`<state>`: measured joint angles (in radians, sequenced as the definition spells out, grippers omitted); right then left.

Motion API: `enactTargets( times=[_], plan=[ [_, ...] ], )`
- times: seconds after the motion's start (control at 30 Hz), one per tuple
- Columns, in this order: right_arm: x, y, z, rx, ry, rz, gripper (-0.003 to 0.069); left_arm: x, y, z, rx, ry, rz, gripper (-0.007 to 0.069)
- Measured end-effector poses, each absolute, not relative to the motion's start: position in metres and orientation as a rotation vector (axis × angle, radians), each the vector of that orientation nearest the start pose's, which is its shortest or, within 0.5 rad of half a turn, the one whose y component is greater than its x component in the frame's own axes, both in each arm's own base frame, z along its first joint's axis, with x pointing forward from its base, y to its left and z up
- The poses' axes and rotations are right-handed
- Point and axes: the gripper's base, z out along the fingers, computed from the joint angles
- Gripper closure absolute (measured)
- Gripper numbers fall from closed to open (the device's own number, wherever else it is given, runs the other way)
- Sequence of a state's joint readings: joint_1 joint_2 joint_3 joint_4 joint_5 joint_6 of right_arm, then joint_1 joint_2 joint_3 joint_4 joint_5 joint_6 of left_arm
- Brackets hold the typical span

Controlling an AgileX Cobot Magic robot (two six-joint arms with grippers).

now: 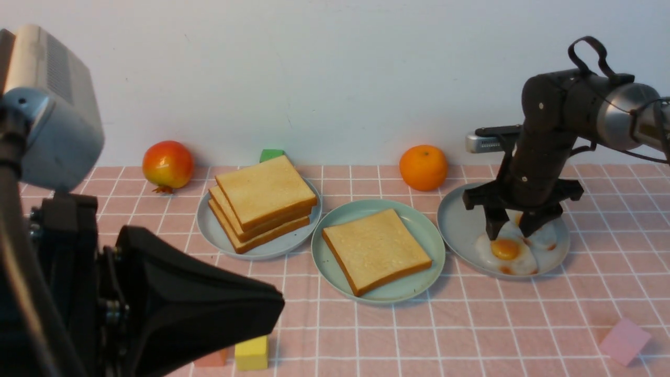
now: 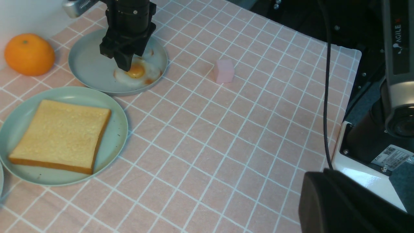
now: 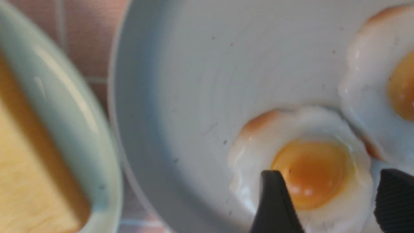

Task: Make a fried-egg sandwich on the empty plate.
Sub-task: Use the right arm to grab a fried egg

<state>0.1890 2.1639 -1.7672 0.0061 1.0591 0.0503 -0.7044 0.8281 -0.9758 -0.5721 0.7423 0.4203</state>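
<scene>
- The mint-green plate sits in the middle of the pink checked tablecloth, between two paler grey-blue plates.
- One toast slice lies flat on it, face up and bare; no egg or second slice is on it.
- The fried egg lies flat on the right-hand plate, at its near side, and a second egg touches it towards the far side.
- The right gripper points straight down over the near egg. Its jaws are spread, one finger at the yolk's edge and the other past its opposite side. The tips are down at the white and the egg is not lifted.
- The left-hand plate carries a stack of three toast slices, slightly fanned.
- The left gripper is held high at the near left of the table, closed and holding nothing.
- A red-yellow fruit, a green block and an orange stand along the back wall.
- A yellow block sits at the near edge, and a pink block at the near right.
</scene>
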Motion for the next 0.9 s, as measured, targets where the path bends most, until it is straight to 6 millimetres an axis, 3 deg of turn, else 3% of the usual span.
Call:
enactTargets(
  times=[0.13, 0.63, 0.9],
  plan=[
    [0.44, 0.096, 0.2, -0.222, 2.925, 0.043, 0.0221, 0.096, -0.125, 0.403, 0.919, 1.833, -0.827, 0.0613],
    [0.445, 0.09, 0.163, -0.135, 3.014, -0.008, 0.0224, 0.096, -0.125, 0.403, 0.923, 1.833, -0.825, 0.0613],
    [0.446, 0.09, 0.16, -0.136, 3.021, -0.006, 0.0226, 0.096, -0.125, 0.403, 0.921, 1.831, -0.825, 0.0613]
  ],
)
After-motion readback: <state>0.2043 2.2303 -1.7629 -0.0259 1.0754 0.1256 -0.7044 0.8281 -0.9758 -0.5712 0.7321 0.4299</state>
